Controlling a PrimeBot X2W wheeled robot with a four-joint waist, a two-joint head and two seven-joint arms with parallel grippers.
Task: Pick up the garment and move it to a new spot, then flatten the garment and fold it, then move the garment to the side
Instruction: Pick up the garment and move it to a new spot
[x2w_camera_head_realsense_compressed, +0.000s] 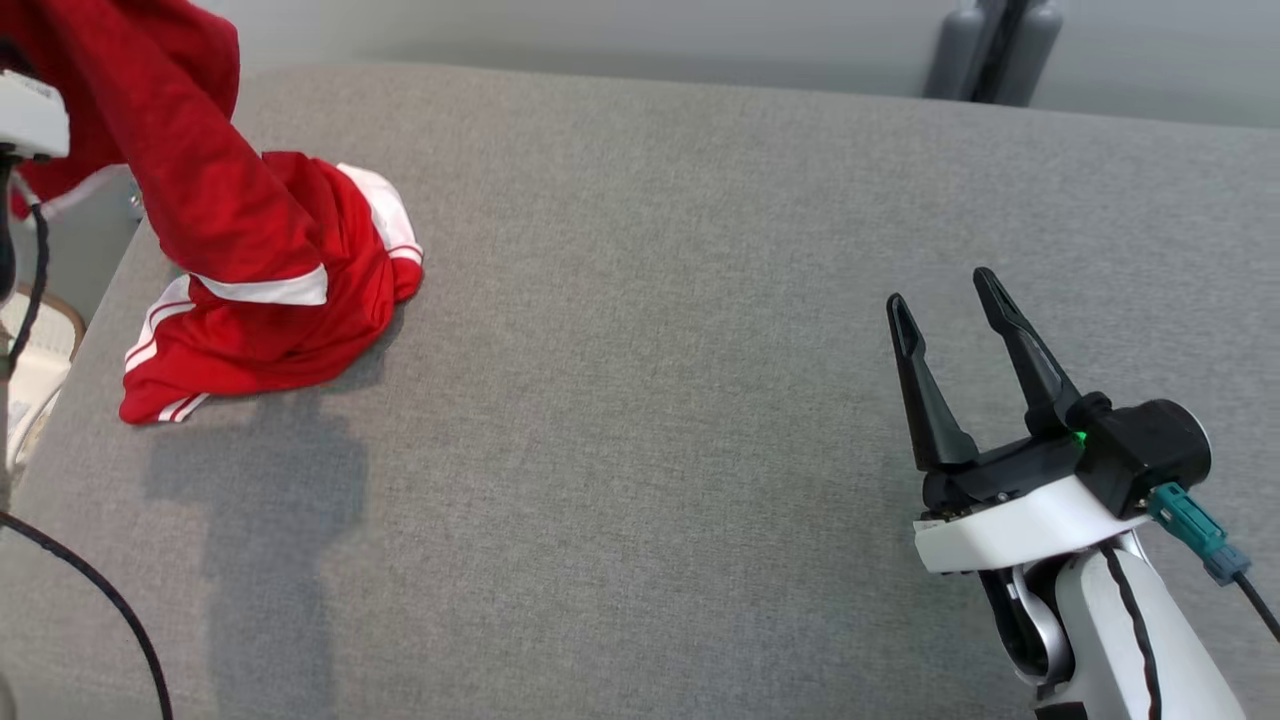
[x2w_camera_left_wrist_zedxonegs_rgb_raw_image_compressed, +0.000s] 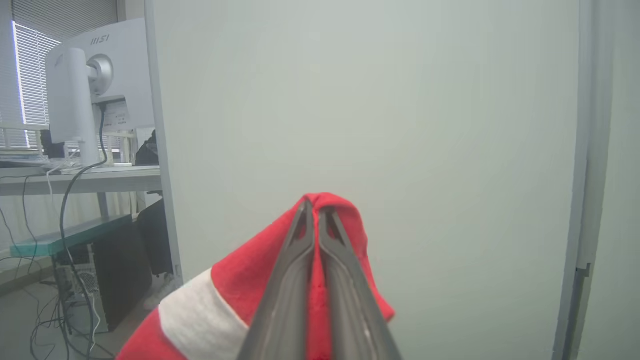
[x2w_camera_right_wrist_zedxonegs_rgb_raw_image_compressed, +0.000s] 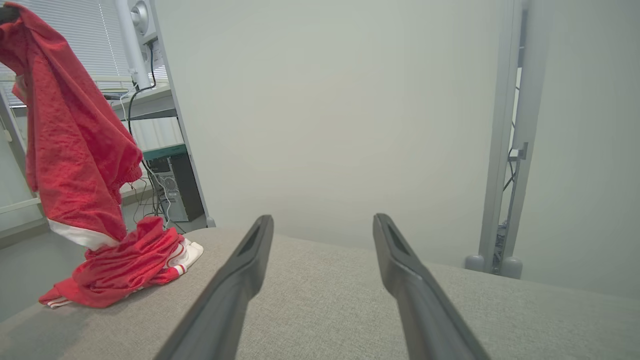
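**A:** Where is the garment?

**B:** The red garment with white stripes is at the upper left of the head view. Its lower part lies bunched on the grey padded surface, close to that surface's left edge. Its upper part rises out through the top left corner of the frame.

**A:** What lifts it?

**B:** The left gripper. In the left wrist view its 2 fingers are pressed together at the bottom centre. A fold of red cloth is pinched between them and pokes past the tips. A white band of the cloth shows at the lower left of that frame.

**A:** And from the right wrist?

**B:** There the cloth hangs as a long red drape down the left side of the frame. Its top is in the upper left corner and its bottom is heaped on the surface's corner.

**A:** The other gripper?

**B:** The right gripper is at the lower right of the head view, over bare grey surface and well apart from the garment. Its 2 dark fingers are spread wide with nothing between them.

**A:** What lies around?

**B:** A shadow falls on the surface just below the heap. A black cable curves through the lower left corner. A pale wall panel stands behind the surface. At the upper left of the left wrist view, a white monitor stands on a desk, seen from the back. A computer tower sits on the floor below. A grey post on 2 rounded feet stands at the right of the right wrist view.
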